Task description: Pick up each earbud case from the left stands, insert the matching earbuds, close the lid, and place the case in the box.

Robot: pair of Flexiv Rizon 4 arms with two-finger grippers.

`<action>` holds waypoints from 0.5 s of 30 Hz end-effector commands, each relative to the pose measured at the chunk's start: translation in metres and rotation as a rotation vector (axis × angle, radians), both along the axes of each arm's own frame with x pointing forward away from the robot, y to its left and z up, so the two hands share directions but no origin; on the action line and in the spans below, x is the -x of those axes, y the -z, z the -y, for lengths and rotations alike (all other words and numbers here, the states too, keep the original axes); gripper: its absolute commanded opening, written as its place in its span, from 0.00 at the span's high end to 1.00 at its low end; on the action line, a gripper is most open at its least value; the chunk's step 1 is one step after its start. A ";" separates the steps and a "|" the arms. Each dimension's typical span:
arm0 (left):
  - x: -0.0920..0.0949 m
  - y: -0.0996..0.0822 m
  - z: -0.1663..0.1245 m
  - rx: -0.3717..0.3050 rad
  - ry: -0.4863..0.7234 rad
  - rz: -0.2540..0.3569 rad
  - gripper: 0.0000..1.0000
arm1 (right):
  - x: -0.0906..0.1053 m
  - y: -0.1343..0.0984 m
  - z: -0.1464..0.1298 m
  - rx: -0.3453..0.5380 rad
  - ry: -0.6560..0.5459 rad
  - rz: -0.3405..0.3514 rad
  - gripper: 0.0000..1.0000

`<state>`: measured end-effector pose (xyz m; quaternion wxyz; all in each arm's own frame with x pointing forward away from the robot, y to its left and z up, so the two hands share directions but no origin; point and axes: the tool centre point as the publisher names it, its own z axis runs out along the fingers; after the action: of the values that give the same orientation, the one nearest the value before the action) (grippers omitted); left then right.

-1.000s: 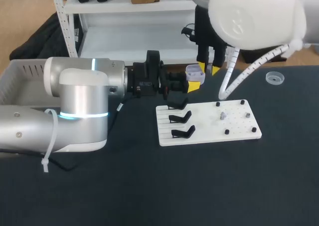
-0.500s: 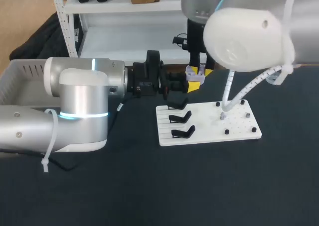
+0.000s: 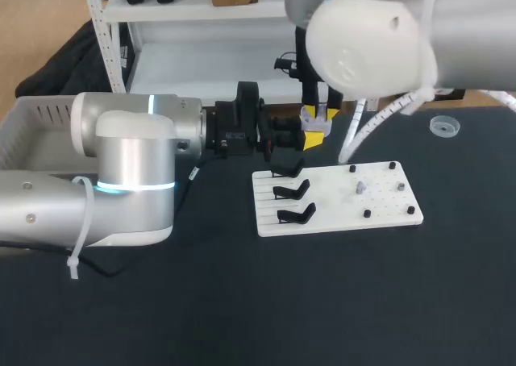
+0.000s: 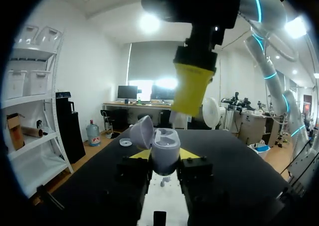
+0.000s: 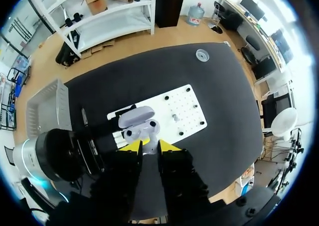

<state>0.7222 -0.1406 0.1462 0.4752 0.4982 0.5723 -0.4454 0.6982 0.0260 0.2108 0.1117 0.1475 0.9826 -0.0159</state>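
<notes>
L gripper (image 4: 165, 162) jaws clamped on open lavender earbud case (image 4: 164, 144), held over far edge of white peg board (image 3: 379, 206) on black bench (image 3: 322, 301). R gripper (image 5: 149, 146) directly above case; jaws' state: closed on something.

Pale lilac earbud case (image 4: 167, 144); yellow-tipped left pincer (image 4: 163, 155); white board (image 3: 387, 198), black stands (image 3: 292, 191); black table (image 3: 322, 301).

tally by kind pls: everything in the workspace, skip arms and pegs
earbud case: 1
black stands: 3
white board: 1
small grey pieces on the board: 2
clear round lid: 1
box: 1
total: 9
</notes>
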 end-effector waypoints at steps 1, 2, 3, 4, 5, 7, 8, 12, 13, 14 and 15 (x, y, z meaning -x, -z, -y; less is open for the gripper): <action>-0.002 0.000 0.001 0.000 0.001 -0.001 1.00 | -0.007 0.000 -0.001 0.003 0.005 -0.014 1.00; -0.002 0.000 0.001 0.000 0.001 -0.001 1.00 | -0.007 0.000 -0.001 0.000 0.016 -0.023 1.00; -0.002 0.000 0.001 0.000 0.001 -0.001 1.00 | -0.007 0.000 -0.001 -0.001 0.016 -0.023 1.00; -0.002 0.000 0.001 0.000 0.001 -0.001 1.00 | -0.007 -0.001 -0.001 -0.003 0.017 -0.027 1.00; -0.002 0.000 0.001 0.000 0.001 -0.001 1.00 | -0.007 -0.001 -0.001 -0.002 0.017 -0.028 1.00; -0.002 0.000 0.001 0.000 0.001 -0.001 1.00 | -0.006 -0.001 0.000 -0.015 0.023 -0.052 1.00; -0.002 0.000 0.001 0.000 0.001 -0.001 1.00 | -0.006 -0.001 0.000 -0.013 0.024 -0.050 1.00; -0.002 0.000 0.001 0.000 0.001 -0.001 1.00 | -0.006 0.000 0.001 -0.015 0.032 -0.049 1.00; -0.002 0.000 0.001 0.000 0.001 -0.001 1.00 | -0.006 0.000 0.001 -0.014 0.032 -0.049 1.00; -0.002 0.000 0.001 0.000 0.001 -0.001 1.00 | -0.007 0.000 0.001 -0.013 0.034 -0.049 1.00; -0.002 0.000 0.001 0.000 0.001 -0.001 1.00 | -0.008 0.000 0.001 -0.014 0.035 -0.049 1.00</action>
<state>0.7222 -0.1406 0.1461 0.4752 0.4982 0.5723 -0.4454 0.7036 0.0235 0.2106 0.0885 0.1645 0.9823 -0.0132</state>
